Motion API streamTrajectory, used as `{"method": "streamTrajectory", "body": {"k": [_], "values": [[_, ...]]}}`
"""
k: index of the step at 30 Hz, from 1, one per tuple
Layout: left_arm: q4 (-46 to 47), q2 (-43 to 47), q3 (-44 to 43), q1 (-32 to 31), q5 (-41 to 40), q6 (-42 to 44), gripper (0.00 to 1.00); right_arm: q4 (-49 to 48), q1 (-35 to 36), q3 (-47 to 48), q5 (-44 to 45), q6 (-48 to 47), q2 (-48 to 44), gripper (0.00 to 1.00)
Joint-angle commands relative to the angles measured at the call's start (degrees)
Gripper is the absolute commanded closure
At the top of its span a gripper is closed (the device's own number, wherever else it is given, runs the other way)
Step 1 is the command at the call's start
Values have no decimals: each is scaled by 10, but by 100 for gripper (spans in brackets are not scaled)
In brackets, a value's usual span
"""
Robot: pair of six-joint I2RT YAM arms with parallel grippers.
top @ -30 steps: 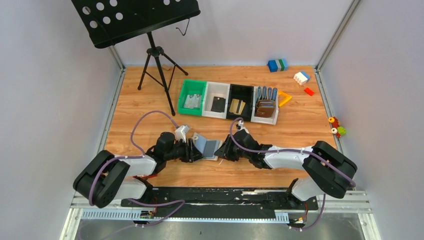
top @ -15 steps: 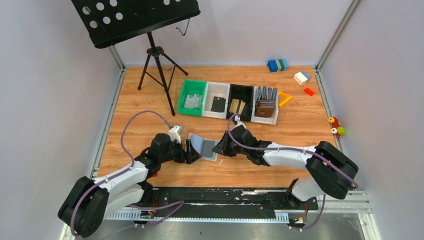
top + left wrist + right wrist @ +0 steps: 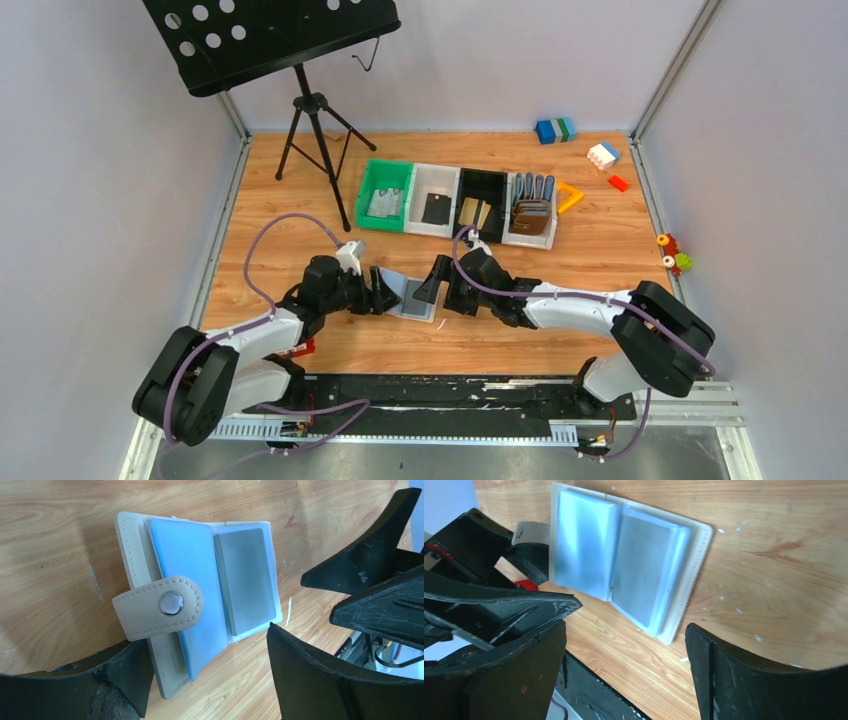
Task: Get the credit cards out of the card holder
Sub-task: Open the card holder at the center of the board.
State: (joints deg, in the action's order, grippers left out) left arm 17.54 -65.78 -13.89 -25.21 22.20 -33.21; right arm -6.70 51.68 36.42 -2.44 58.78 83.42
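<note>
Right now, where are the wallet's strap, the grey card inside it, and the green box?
card holder strap [image 3: 142,612], left wrist view, on the beige tab beside its snap.
grey card [image 3: 246,580], left wrist view, middle of its face.
green box [image 3: 389,172], top view, bare far end inside.

reaches inward with left gripper [image 3: 384,291], jaws spread wide; faces it from opposite side with right gripper [image 3: 440,287], jaws equally wide; holds both low, tips near but apart; angles both forearms toward centre.

Top camera looks down; both close wrist cameras share the card holder [image 3: 190,560] [image 3: 624,565].
</note>
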Motion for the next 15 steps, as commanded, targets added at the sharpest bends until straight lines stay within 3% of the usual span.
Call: {"method": "streamTrajectory", "body": {"k": [1, 6, 10, 13, 14, 15], "values": [[-75, 29, -19, 10, -40, 15, 13, 48, 3, 19, 53, -16, -31, 11], [-197, 156, -41, 14, -135, 28, 1, 65, 3, 19, 70, -36, -48, 13], [-262, 225, -71, 15, -197, 31, 0, 64, 3, 8, 85, -48, -74, 14], [-258, 243, -86, 15, -141, 43, 0, 86, 3, 2, 96, -58, -97, 15], [-252, 240, -91, 15, -108, 53, 9, 92, 3, 2, 100, -60, -100, 15], [-255, 232, -104, 14, -85, 55, 27, 99, 2, 1, 103, -64, -106, 15]]}}
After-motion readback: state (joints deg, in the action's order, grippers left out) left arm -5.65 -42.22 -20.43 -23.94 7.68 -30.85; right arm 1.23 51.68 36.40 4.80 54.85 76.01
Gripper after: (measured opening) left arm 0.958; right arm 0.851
